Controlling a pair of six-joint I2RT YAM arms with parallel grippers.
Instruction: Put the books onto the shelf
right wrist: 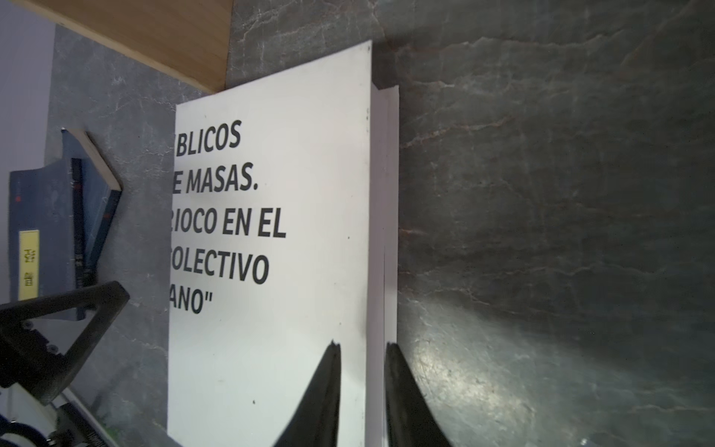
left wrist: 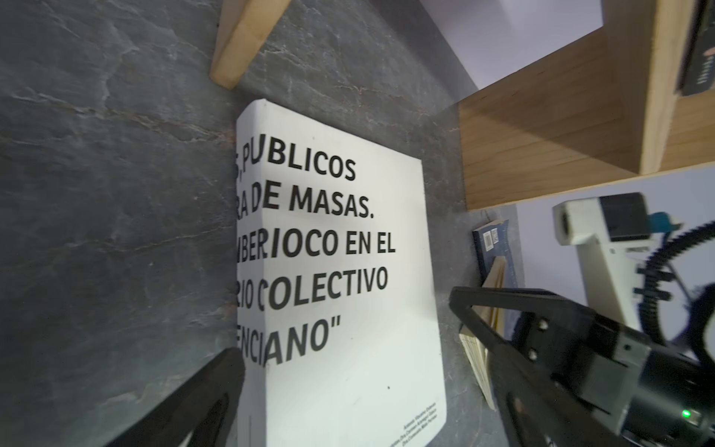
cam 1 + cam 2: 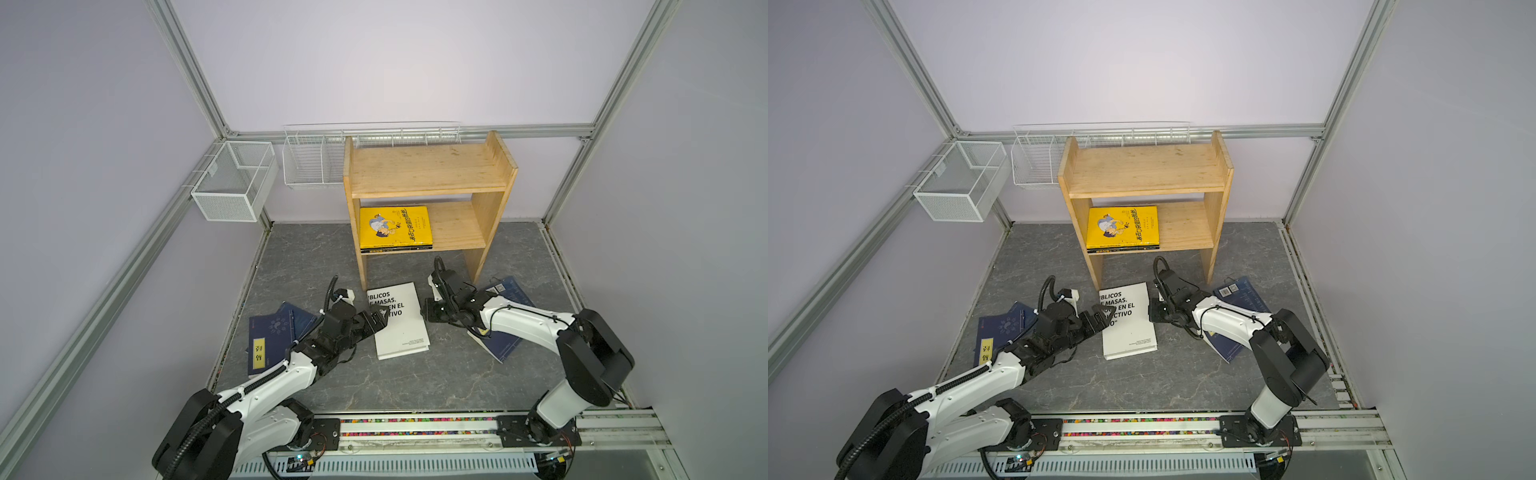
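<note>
The thick white book (image 3: 399, 320) (image 3: 1129, 328) lies flat on the slate floor in front of the pine shelf (image 3: 428, 166). My left gripper (image 3: 376, 318) (image 2: 344, 325) is wide open over the book's spine side, one finger beside the spine. My right gripper (image 3: 424, 311) (image 1: 361, 346) has its jaws a narrow gap apart, astride the book's right edge; a pinch does not show. The yellow book (image 3: 395, 226) lies on the lower tier, on top of a black book (image 3: 395, 249). Navy books lie on the floor at the left (image 3: 270, 332) and at the right (image 3: 509, 299), the latter partly under my right arm.
Two white wire baskets (image 3: 232, 183) (image 3: 311, 162) hang on the frame left of the shelf. The shelf's side panels stand on the floor just beyond the white book. Grey walls and aluminium rails enclose the floor.
</note>
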